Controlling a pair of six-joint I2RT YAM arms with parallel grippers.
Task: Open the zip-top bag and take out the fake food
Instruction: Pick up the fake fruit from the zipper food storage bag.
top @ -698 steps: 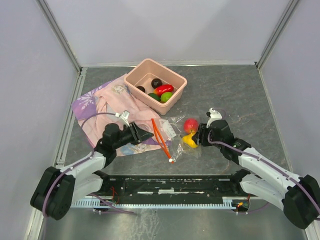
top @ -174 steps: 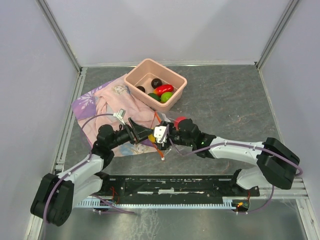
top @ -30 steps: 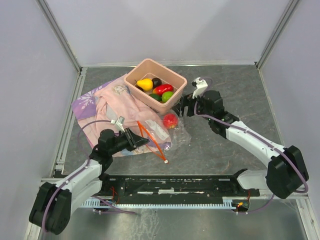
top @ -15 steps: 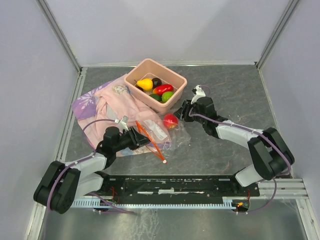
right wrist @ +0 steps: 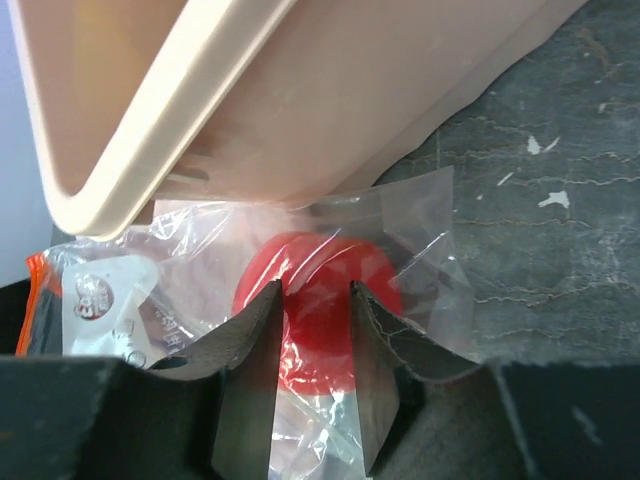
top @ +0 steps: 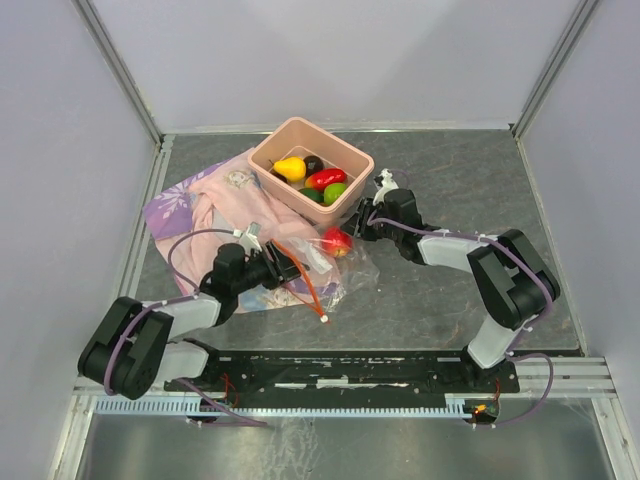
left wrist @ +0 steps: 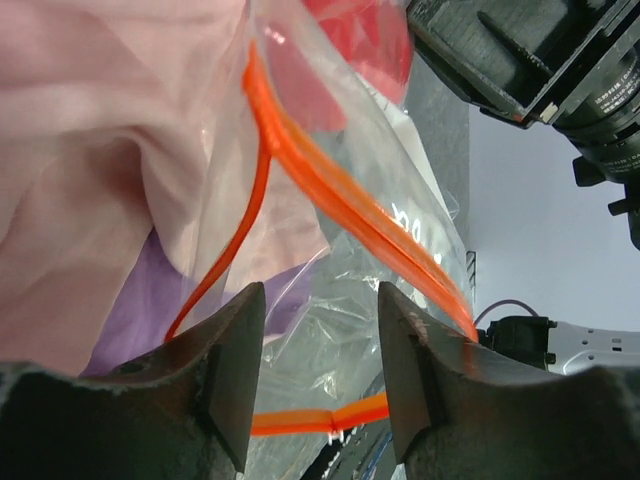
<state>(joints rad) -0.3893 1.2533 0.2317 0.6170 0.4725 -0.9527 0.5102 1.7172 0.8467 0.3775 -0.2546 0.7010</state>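
Observation:
The zip-top bag (top: 325, 272) lies crumpled on the table just in front of the tub, its orange-red zip strip (top: 303, 275) parted and its white slider (top: 323, 319) at the near end. One red fake fruit (top: 337, 241) sits inside it. My right gripper (top: 358, 228) is at this fruit; in the right wrist view its jaws (right wrist: 315, 288) stand a narrow gap apart over the red fruit (right wrist: 318, 340), seen through the plastic (right wrist: 420, 260). My left gripper (top: 290, 268) is open at the bag's mouth, with the plastic (left wrist: 350, 330) and strip (left wrist: 340, 200) between its fingers.
The salmon-pink tub (top: 335, 140) at the back holds a yellow pear (top: 290, 167), a red pepper (top: 327, 179), a green fruit and dark ones. Its wall (right wrist: 350, 90) is close above my right gripper. The pink-and-purple cloth (top: 200, 205) lies under the bag's left side.
My right gripper has moved left to the red fruit in the bag. My left gripper has edged forward at the bag's mouth. The yellow pear lies in the tub.

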